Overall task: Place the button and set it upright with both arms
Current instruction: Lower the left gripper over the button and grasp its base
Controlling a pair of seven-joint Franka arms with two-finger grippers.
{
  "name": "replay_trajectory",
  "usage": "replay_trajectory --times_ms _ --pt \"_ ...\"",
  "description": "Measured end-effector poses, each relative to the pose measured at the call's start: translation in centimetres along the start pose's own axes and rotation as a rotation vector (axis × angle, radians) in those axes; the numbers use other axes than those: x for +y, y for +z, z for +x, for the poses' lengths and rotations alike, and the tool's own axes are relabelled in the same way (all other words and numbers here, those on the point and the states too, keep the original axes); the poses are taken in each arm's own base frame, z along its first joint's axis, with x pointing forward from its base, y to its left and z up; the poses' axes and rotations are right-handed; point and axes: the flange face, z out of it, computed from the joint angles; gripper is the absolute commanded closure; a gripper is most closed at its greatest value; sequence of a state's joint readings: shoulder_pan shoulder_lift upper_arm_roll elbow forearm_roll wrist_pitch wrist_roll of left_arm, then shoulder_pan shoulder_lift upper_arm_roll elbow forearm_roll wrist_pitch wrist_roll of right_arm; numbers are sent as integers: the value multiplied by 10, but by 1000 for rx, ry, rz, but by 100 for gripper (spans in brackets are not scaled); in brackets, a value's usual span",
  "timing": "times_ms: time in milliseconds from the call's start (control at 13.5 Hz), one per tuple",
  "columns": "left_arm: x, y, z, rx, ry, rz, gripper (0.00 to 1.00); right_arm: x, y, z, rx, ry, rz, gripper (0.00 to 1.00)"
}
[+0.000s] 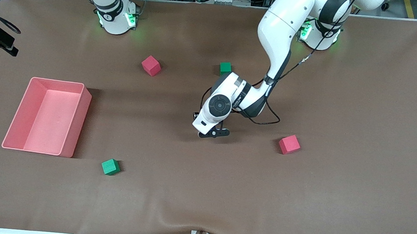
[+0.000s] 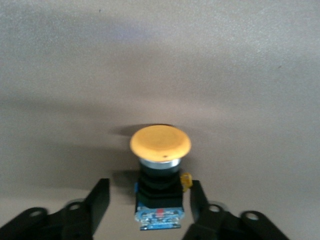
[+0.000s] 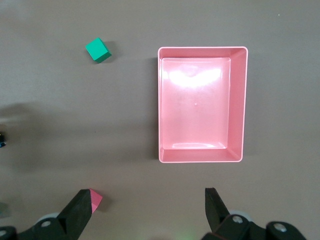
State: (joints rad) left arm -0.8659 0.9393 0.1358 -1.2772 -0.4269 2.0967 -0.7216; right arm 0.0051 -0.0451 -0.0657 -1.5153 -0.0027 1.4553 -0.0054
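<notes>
The button (image 2: 160, 165), with a round orange cap on a black body and a blue base, sits between the fingers of my left gripper (image 2: 150, 187) in the left wrist view. The fingers stand apart from its body, with a wider gap on one side. In the front view the left gripper (image 1: 214, 133) is low over the middle of the brown table, and the wrist hides the button. My right gripper (image 3: 148, 197) is open and empty, high over the table near the pink bin (image 3: 202, 48). It is at the left edge of the front view.
The pink bin (image 1: 57, 81) stands toward the right arm's end. A red cube (image 1: 151, 65) and a green cube (image 1: 225, 68) lie near the bases. Another red cube (image 1: 289, 144) and another green cube (image 1: 110, 167) lie nearer the front camera.
</notes>
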Motion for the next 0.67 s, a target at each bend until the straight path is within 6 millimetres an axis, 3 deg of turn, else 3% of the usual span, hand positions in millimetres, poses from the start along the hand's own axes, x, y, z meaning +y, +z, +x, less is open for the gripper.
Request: replay_trajectory --times_ms 297,519,668 --pt "2 -3 0 3 2 -5 80 0 1 2 2 0 0 0" --pt "6 -10 0 11 1 -16 81 2 1 2 2 4 0 0" --pt "13 -24 -4 26 -48 -32 81 2 1 2 2 5 0 0"
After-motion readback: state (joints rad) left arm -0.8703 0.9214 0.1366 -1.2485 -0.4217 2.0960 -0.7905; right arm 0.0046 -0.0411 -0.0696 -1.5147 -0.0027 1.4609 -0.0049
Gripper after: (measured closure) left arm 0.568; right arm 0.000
